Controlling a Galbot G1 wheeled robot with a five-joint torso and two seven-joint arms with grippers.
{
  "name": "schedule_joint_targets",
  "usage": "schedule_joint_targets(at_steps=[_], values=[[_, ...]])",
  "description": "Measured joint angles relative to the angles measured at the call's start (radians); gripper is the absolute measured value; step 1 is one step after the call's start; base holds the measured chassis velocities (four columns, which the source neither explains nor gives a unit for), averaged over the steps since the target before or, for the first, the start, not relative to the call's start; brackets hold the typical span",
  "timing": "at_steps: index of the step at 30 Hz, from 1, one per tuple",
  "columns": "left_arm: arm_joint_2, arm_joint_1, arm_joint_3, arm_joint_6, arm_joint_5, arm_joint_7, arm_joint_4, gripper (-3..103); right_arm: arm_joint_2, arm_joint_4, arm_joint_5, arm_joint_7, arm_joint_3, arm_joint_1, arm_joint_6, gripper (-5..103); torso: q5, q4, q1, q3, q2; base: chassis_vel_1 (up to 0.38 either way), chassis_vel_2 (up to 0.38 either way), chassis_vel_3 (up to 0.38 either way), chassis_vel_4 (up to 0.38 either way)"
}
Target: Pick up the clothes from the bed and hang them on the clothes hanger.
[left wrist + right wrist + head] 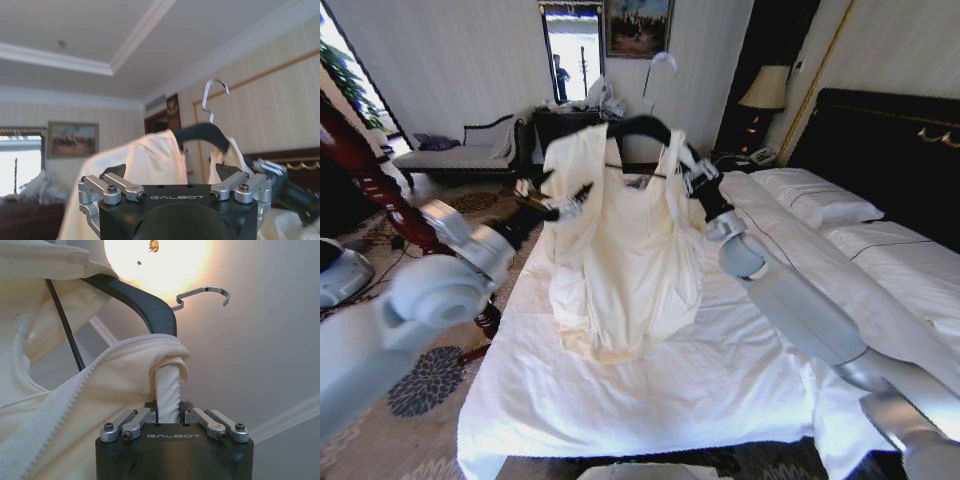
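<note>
The clothes (625,255) hang on the clothes hanger (638,128) above the bed (700,380). Right gripper (170,412) fingers clamp the clothes at the hanger's shoulder. Left gripper (582,193) fingers spread open beside the clothes.

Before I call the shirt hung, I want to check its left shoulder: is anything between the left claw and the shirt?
Nothing visible. The left claw sits at the cream shirt, which drapes the black hanger. The right claw pinches the other shoulder.
</note>
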Motion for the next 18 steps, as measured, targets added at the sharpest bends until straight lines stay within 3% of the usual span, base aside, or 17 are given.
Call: schedule_joint_targets(at_steps=[5, 9, 14, 18], values=[[0.085, -0.012, -0.119, 0.011, -0.095, 0.04, 0.043, 100, -0.007, 0.014, 0.014, 0.003, -0.004, 0.012, 0.012, 19, 0.0, -0.0003, 0.0, 0.0, 0.0, 0.0, 0.0, 0.0, 0.0], [0.234, -0.006, -0.216, 0.03, -0.275, 0.123, 0.127, 100, -0.011, 0.017, -0.034, 0.004, -0.002, 0.004, 0.052, 19, 0.0003, 0.0001, 0.0, 0.0, 0.0, 0.0, 0.0, 0.0, 0.0], [0.323, -0.01, -0.22, 0.032, -0.353, 0.173, 0.186, 100, -0.012, 0.018, -0.067, 0.004, 0.004, 0.003, 0.086, 19, 0.0001, -0.0005, 0.0, 0.0, 0.0, 0.0, 0.0, 0.0, 0.0], [0.415, -0.012, -0.184, 0.024, -0.393, 0.26, 0.232, 100, -0.015, 0.028, -0.085, 0.003, 0.004, 0.006, 0.108, 19, 0.0002, -0.0002, 0.0, 0.0, 0.0, 0.0, 0.0, 0.0, 0.0]])
